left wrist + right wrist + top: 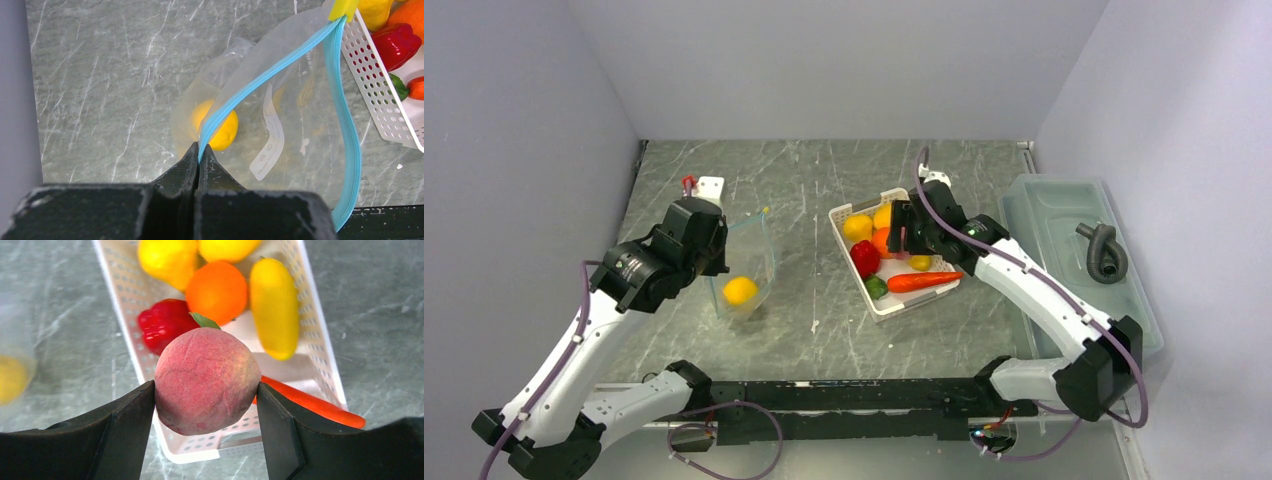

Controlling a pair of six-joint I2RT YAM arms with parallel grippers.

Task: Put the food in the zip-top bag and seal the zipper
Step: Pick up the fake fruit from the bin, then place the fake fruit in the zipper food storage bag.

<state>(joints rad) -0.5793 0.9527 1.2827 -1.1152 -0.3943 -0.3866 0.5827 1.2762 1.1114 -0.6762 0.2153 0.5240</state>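
Note:
The clear zip-top bag (pixel 749 265) stands open left of centre with a yellow lemon (pixel 740 291) inside; the lemon also shows in the left wrist view (pixel 222 131). My left gripper (pixel 199 150) is shut on the bag's teal-blue zipper strip (pixel 270 75) and holds the mouth open. My right gripper (pixel 206 392) is shut on a pink-red peach (pixel 206 380) above the white basket (pixel 195 452). In the basket lie a red pepper (pixel 162 327), an orange (pixel 217 290), a long yellow piece (pixel 274 307), a carrot (pixel 312 402) and a small green piece (pixel 875 287).
A translucent lidded bin (pixel 1079 255) with a grey coiled object (pixel 1104 252) on it stands at the right. Grey walls close in on the left, back and right. The black rail of the arm bases (pixel 844 400) runs along the near edge.

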